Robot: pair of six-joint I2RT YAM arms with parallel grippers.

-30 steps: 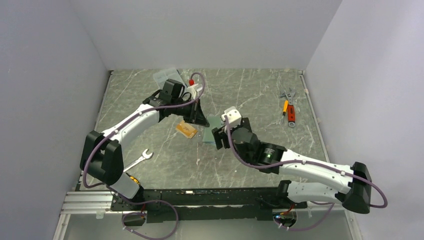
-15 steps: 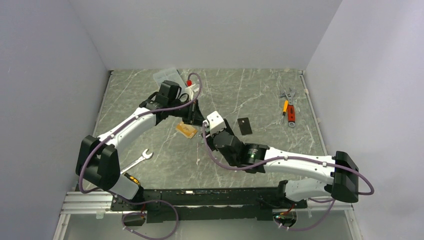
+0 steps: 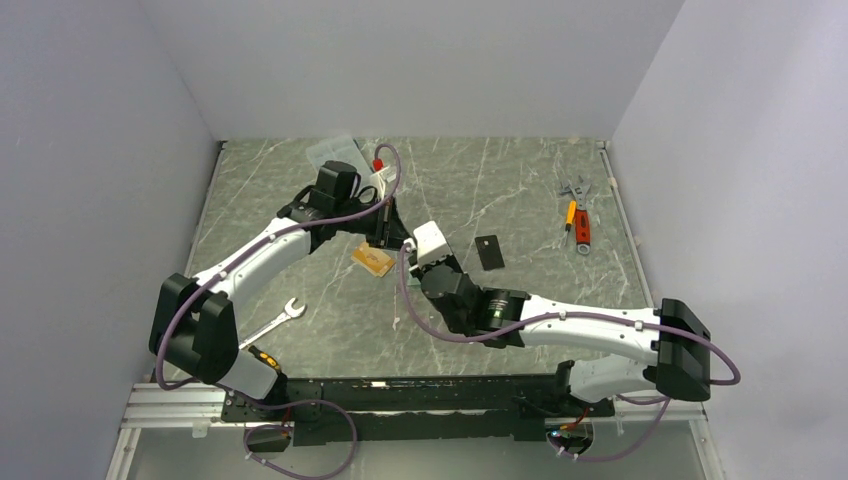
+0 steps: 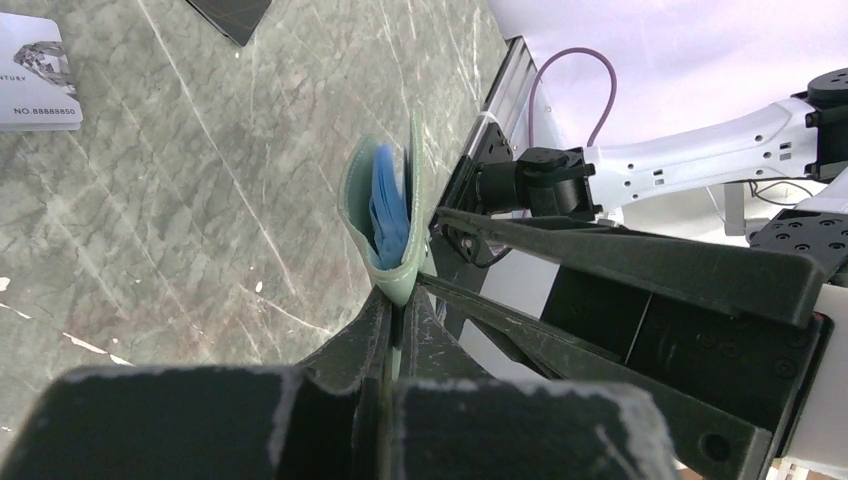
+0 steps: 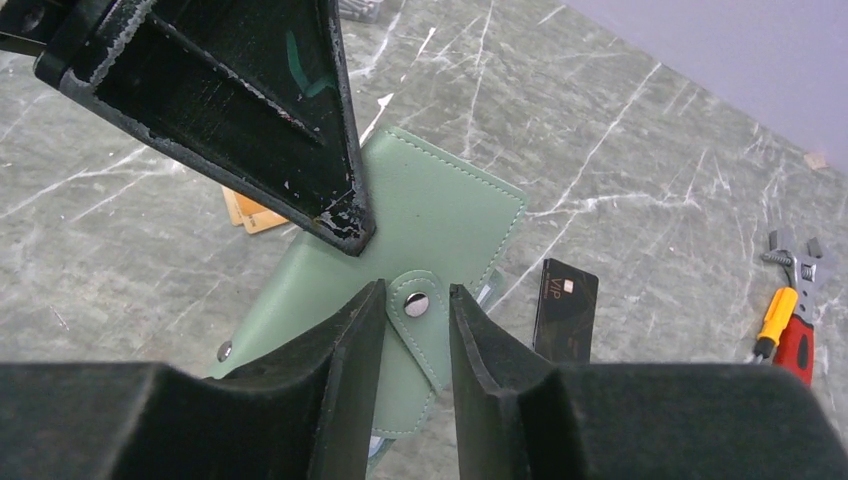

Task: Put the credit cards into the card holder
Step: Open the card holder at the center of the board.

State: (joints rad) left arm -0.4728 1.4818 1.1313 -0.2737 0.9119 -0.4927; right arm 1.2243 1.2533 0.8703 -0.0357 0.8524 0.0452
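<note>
Top view: we noted the right arm [image 3: 560, 322] had swung left since a second ago, uncovering the flat black piece [image 3: 489, 251]. Grey-green marbled table [image 3: 300, 290], pale walls [image 3: 100, 150]. The orange card [image 3: 372, 261] lay flat beside the meeting arms.

Left wrist: the left gripper [image 4: 392, 300] was clamped tight on the lower edge of the card holder [image 4: 385, 215], which was held upright off the table, grey-green outside and light blue within. The silvery card [image 4: 35, 75] lay well apart.

Right wrist: the right gripper [image 5: 415, 290] had its fingers narrowly apart, flanking the snap tab [image 5: 418, 306]. Whether they pinched it we could not tell.
</note>
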